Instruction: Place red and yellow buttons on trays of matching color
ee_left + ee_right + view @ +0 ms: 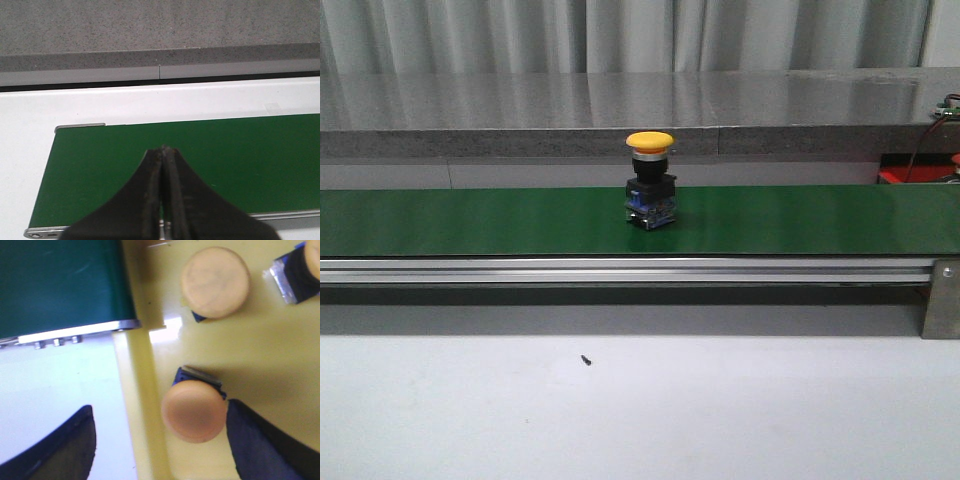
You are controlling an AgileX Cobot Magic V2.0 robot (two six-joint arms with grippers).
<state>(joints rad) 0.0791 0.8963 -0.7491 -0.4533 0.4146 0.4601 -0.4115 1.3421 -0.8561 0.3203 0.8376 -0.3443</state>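
A yellow button [650, 186] with a black and blue base stands upright on the green conveyor belt [470, 222], about mid-belt. My left gripper [164, 150] is shut and empty, hanging over the belt's end [100, 170]. My right gripper [160, 440] is open above the yellow tray [260, 360]. One yellow button [194, 410] stands in the tray between the fingers, close to the tray's wall. Two more yellow buttons [215, 275] [300, 272] lie farther in. A red button partly shows at the far right. A red tray [920, 175] peeks in at the far right behind the belt.
The belt's metal rail [620, 270] runs along its front edge, with a bracket [942, 298] at the right. A grey ledge [620, 140] runs behind the belt. White tabletop [620, 410] lies in front, with a small dark speck [586, 360].
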